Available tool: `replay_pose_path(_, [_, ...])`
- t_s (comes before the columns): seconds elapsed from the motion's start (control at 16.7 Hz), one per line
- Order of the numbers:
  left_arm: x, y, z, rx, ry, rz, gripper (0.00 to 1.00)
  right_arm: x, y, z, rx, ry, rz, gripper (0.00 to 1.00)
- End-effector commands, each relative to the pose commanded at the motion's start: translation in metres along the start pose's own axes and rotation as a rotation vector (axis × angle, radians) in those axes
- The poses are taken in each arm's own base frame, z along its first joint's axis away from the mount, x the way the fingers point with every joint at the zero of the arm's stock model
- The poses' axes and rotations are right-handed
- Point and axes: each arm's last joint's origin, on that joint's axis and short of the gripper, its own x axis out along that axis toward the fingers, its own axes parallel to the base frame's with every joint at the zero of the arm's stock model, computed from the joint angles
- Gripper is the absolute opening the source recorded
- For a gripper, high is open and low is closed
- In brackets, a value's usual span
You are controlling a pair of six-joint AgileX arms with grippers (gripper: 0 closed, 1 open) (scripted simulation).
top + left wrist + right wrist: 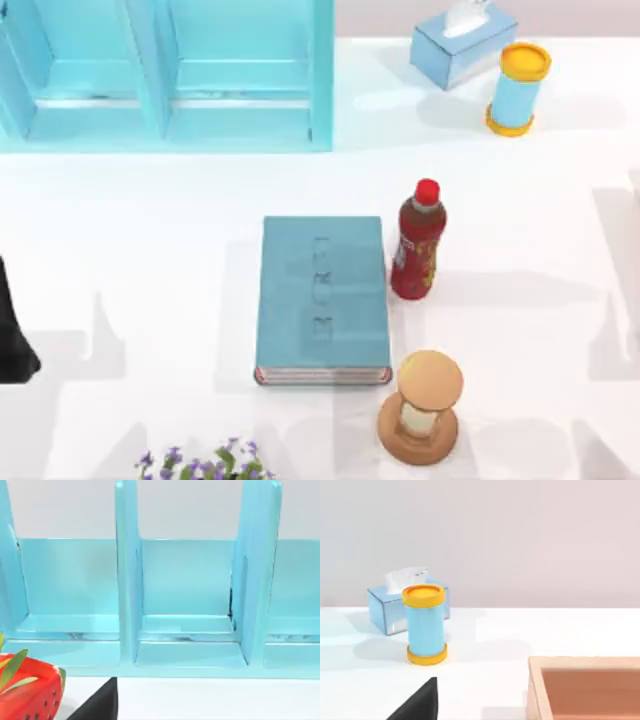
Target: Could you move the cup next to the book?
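Observation:
The cup is out of view. The book [322,300], a large flat teal-blue hardcover, lies in the middle of the table with its pale page edges toward the front. My left arm [12,335] is parked at the table's far left edge, well away from the book. A dark corner of the left gripper [97,705] shows in the left wrist view, facing the blue rack. In the right wrist view a dark corner of the right gripper [420,702] faces the back right of the table.
A blue rack [170,75] stands at the back left. A red bottle [418,240] and an hourglass [420,408] flank the book's right side. Tissue box [462,45] and yellow-ended cylinder [518,88] sit back right. Flowers [205,462], strawberry [27,690], wooden box [587,687].

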Motion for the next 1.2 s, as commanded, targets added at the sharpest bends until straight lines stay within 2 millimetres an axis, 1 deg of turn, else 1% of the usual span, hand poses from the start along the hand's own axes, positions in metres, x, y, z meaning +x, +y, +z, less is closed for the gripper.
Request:
replay_pose_path(0.18, [0.0,0.0,0.002,0.01,0.007,0.002,1.0,0.0,0.0,0.0,0.0,0.0,0.0,1.0])
replay_pose_path(0.3, [0.001,0.001,0.01,0.06,0.042,0.007,1.0,0.0,0.0,0.0,0.0,0.0,0.0,1.0])
replay_pose_path(0.48, [0.006,0.002,0.032,0.212,0.162,0.014,1.0,0.0,0.0,0.0,0.0,0.0,0.0,1.0])
replay_pose_path(0.6, [0.015,0.005,0.048,0.365,0.29,0.001,1.0,0.0,0.0,0.0,0.0,0.0,0.0,1.0])
replay_pose_path(0.78, [0.041,0.013,0.067,0.646,0.538,-0.08,1.0,0.0,0.0,0.0,0.0,0.0,0.0,1.0])
replay_pose_path(0.9, [0.062,0.022,0.073,0.834,0.719,-0.189,1.0,0.0,0.0,0.0,0.0,0.0,0.0,1.0])
replay_pose_path(1.08, [0.096,0.043,0.072,1.058,0.968,-0.43,1.0,0.0,0.0,0.0,0.0,0.0,0.0,1.0])
replay_pose_path(1.2, [0.113,0.063,0.067,1.15,1.093,-0.62,1.0,0.0,0.0,0.0,0.0,0.0,0.0,1.0])
